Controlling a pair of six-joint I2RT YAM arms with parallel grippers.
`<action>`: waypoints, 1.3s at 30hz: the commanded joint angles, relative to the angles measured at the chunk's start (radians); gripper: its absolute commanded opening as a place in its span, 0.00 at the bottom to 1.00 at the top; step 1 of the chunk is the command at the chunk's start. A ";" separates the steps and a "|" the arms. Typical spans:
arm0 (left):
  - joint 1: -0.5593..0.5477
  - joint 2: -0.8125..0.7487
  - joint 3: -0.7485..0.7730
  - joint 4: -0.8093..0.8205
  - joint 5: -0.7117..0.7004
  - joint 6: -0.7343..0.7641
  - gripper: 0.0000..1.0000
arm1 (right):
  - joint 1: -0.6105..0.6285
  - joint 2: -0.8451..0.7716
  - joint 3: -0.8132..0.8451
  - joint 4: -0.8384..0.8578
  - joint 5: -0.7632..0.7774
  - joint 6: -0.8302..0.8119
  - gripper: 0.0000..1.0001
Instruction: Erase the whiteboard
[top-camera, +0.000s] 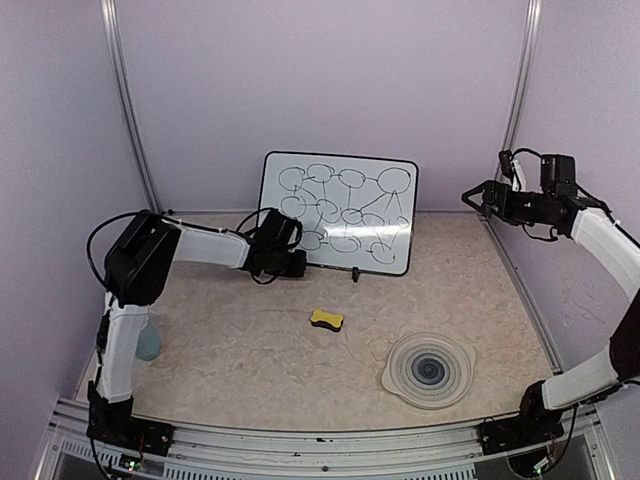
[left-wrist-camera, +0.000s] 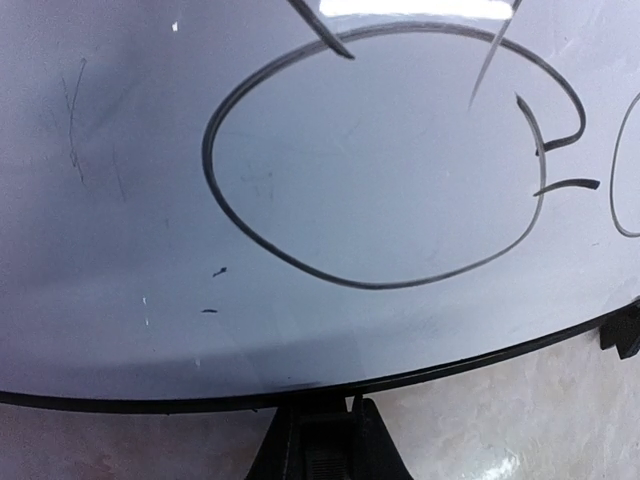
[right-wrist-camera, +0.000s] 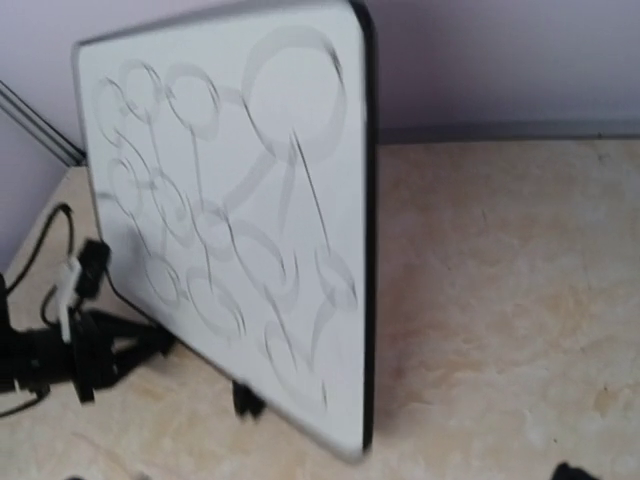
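The whiteboard stands upright against the back wall, covered with black marker ovals and lines. My left gripper is at its lower left corner. In the left wrist view the board fills the frame, and the black fingers are closed on its bottom frame. My right gripper hangs in the air to the right of the board, jaws apart and empty. The right wrist view shows the board blurred and at an angle, without my fingers.
A yellow sponge lies on the table in front of the board. A round grey-white ribbed plate sits at the front right. A pale blue object stands by the left arm's base. A black stand foot shows under the board.
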 joint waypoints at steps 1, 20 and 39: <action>-0.065 -0.055 -0.072 0.001 0.226 0.153 0.00 | -0.013 -0.033 0.062 -0.071 -0.026 0.033 1.00; -0.121 -0.177 -0.344 -0.109 0.414 0.487 0.00 | -0.013 -0.005 0.264 -0.363 -0.092 -0.022 0.84; -0.063 -0.207 -0.193 -0.175 0.371 0.596 0.41 | 0.143 0.047 0.219 -0.482 -0.206 -0.012 0.63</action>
